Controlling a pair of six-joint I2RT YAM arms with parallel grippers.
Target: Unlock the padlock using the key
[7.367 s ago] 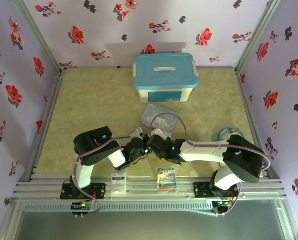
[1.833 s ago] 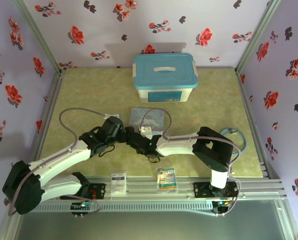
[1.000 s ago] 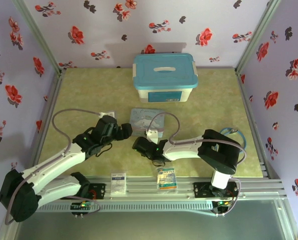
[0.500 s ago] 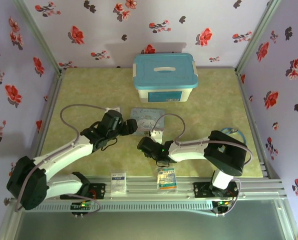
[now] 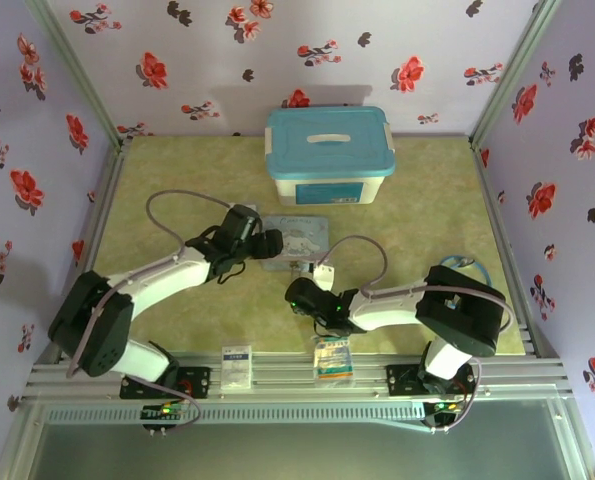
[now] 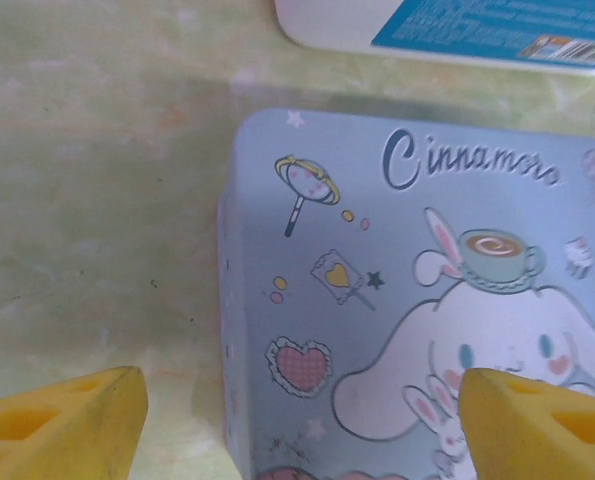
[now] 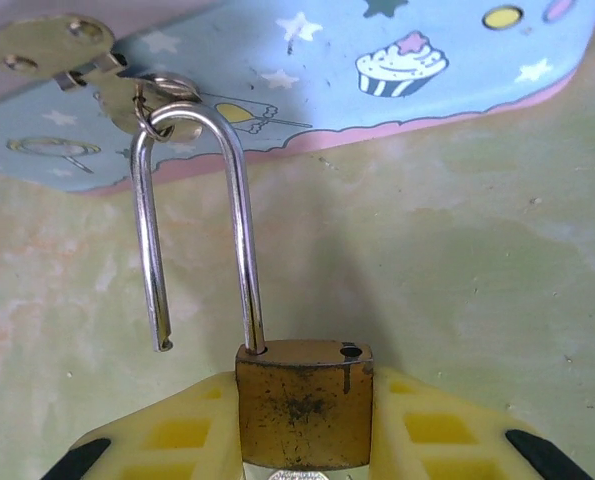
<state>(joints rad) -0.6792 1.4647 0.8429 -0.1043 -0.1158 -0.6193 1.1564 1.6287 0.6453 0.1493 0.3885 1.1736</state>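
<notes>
Top external: I look down from behind, far.
Wrists: close; both share the cartoon tin (image 6: pixel 397 330).

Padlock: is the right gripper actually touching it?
Touching. Right wrist view: the padlock sits pinched by its brass body between the yellow fingers of the right gripper, no gap either side.

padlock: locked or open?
Open. In the right wrist view the padlock has its shackle's free leg out of the brass body, with the empty hole visible. The right hand grips the body.
</notes>
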